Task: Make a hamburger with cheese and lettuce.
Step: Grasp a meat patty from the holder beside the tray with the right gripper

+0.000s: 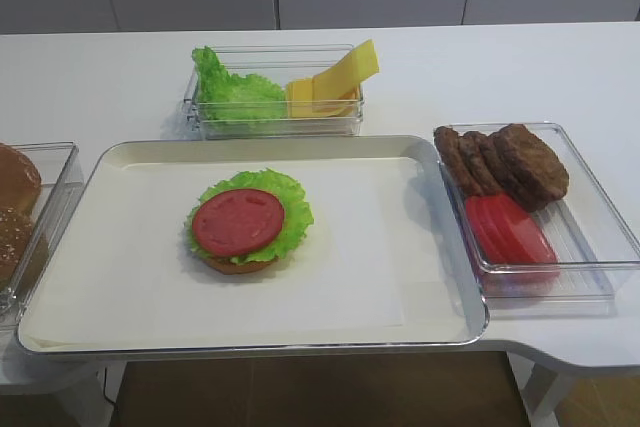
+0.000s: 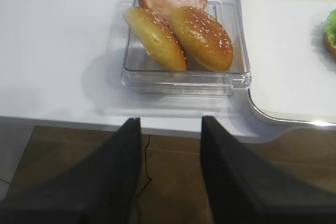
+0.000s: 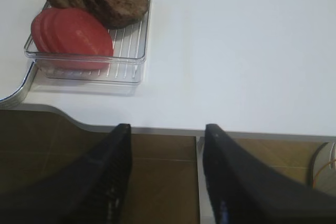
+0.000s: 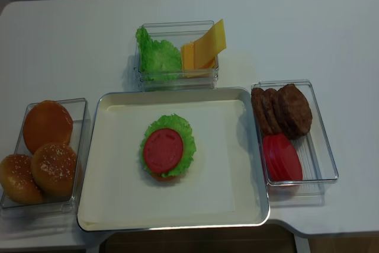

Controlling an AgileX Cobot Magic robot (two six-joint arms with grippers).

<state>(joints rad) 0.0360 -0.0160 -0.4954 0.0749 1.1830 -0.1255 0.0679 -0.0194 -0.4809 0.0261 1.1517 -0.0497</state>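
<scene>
The hamburger (image 4: pixel 168 151) sits near the middle of the tray (image 4: pixel 106 205), built as far as bun base, green leaf and a tomato slice on top. No patty, cheese or top bun is on it yet, so I judge the stacking about half done.

Just behind the tray, a clear box holds the lettuce (image 4: pixel 156 57) on its left and the cheese (image 4: pixel 204 48) on its right, the slices leaning upright. To the tray's right lie the patties (image 4: pixel 283 109) and tomato slices (image 4: pixel 282 158); to its left, the buns (image 4: pixel 44 149).

Both arms hang back off the table's near edge. The right gripper (image 3: pixel 164 171) stands released and empty, as does the left gripper (image 2: pixel 170 166).

Next likely comes a patty or a cheese slice; either needs a reach in and a careful pinch on a thin, leaning piece.

The bun base is mostly hidden under the leaf, and neither overhead view shows the arms.
</scene>
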